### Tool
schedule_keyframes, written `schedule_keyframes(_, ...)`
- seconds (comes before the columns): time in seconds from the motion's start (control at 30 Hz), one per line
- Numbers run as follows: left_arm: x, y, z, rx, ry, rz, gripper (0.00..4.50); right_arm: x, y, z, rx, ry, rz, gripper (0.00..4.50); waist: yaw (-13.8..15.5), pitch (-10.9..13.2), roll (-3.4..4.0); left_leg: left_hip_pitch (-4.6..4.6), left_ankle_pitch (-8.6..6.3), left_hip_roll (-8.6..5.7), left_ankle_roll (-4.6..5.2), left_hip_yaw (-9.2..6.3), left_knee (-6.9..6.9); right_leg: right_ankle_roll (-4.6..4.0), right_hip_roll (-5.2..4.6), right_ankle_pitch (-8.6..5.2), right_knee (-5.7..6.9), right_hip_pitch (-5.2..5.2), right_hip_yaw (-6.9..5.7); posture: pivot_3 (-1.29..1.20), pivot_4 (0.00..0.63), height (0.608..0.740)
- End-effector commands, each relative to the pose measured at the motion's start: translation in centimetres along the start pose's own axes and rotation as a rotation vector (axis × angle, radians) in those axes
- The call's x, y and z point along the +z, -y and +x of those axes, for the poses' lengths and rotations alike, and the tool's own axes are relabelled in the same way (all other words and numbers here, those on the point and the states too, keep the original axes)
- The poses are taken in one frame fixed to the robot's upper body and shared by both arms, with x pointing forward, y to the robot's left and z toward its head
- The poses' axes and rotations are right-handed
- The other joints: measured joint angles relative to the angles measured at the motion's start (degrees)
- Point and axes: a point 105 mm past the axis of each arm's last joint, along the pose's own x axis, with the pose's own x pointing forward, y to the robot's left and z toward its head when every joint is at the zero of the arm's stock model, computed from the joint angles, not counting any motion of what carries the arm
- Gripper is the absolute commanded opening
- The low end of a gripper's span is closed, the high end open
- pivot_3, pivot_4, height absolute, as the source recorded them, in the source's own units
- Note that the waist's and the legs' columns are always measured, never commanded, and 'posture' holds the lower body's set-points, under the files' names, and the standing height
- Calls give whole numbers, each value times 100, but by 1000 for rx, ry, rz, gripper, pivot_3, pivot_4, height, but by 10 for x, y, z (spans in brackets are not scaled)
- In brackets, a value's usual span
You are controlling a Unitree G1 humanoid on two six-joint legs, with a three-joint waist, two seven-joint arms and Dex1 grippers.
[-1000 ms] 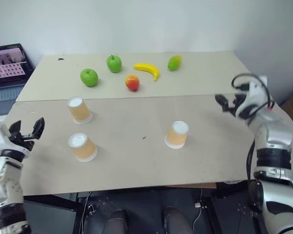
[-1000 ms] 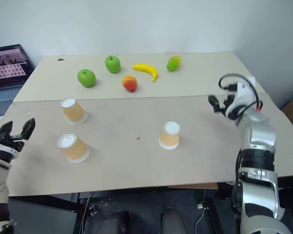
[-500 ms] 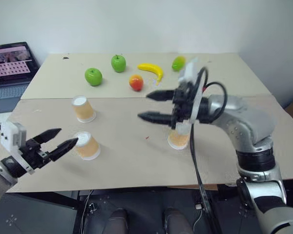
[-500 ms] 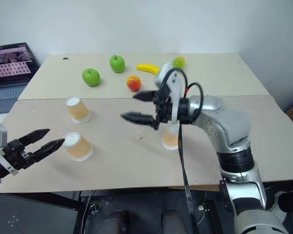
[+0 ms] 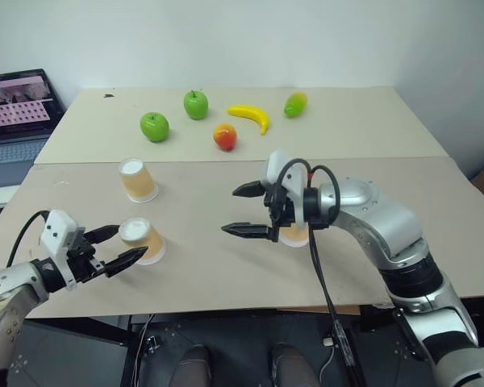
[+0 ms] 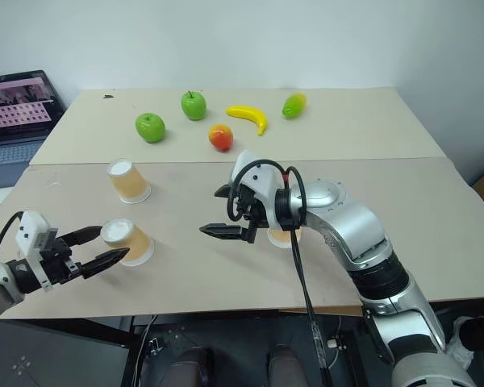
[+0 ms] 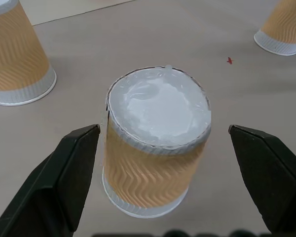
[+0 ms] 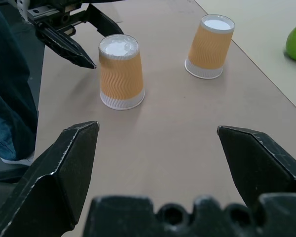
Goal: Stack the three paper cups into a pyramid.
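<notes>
While right gripper [image 5: 250, 211] gapes, third cup [image 5: 294, 235] sits half-hidden.

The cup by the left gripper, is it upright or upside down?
Upside down: the cup stands on its wide rim, closed white base up.

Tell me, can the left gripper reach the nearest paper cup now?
Probably yes. The left gripper is open, its fingers flanking the nearest cup without touching, and nothing else lies between them.
</notes>
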Motion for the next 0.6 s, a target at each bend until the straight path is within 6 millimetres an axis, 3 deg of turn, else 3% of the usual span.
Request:
schedule_keyframes(0.03, 11, -3, 6, -12, 38, 53, 4483, 14, -3, -5, -18, 40, -48, 4500, 0, 0, 0, 0, 0, 0, 0, 0, 0, 0, 0, 0, 0, 0, 0, 0, 150, 732)
schedule_keyframes(0.5, 16, -2, 20, -60, 51, 60, 4483, 14, -2, -9, -58, 28, -41, 4500, -5, 0, -1, 0, 0, 0, 0, -1, 0, 0, 0, 0, 2, 0, 0, 0, 150, 732)
schedule_keyframes(0.6, 19, -6, 20, -51, 62, 68, 3777, 13, -1, -9, -66, 25, -40, 4500, -4, 0, -1, 0, 0, 0, 0, -1, 0, 0, 0, 0, 2, -1, -1, 0, 150, 732)
